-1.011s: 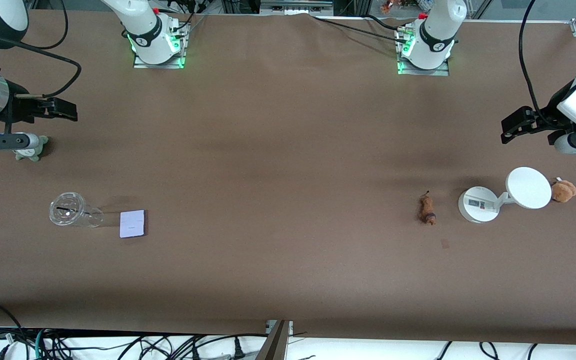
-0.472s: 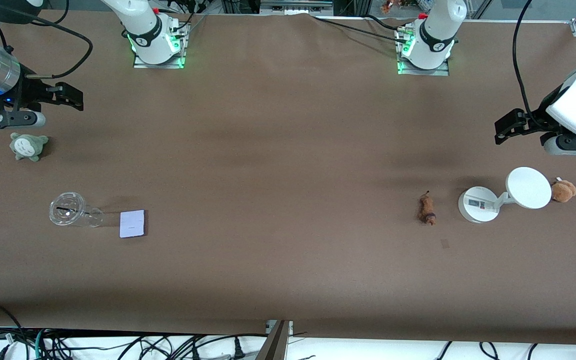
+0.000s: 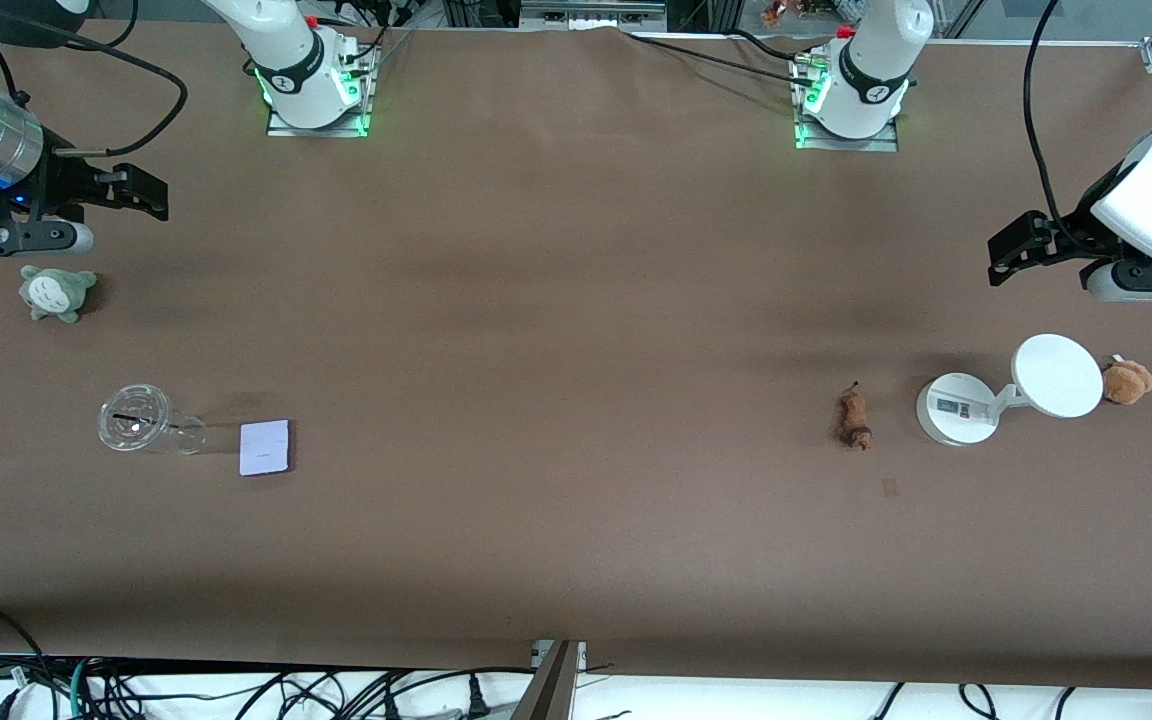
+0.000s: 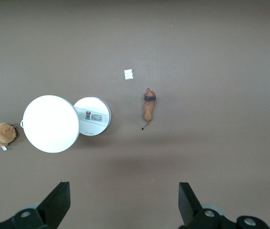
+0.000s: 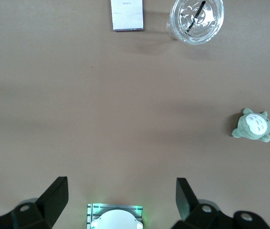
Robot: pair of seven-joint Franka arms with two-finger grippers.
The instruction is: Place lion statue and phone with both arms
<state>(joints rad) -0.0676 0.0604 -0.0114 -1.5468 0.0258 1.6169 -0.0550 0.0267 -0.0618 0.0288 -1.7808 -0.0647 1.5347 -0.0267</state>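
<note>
I see the lion statue (image 3: pixel 854 419) beside the white stand (image 3: pixel 958 408) and the phone (image 3: pixel 266 446) beside the clear cup (image 3: pixel 136 420) on the worktop (image 3: pixel 576 330). My left gripper (image 3: pixel 1011 255) and right gripper (image 3: pixel 141 192) hang above it, jaws wide and empty.

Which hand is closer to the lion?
Left. The left hand is up over bare table at the lion's end; the right hand is at the other end, near the green plush.

Phone (image 5: pixel 127 15) lies beside clear cup (image 5: pixel 197 20), jaws apart.
</note>
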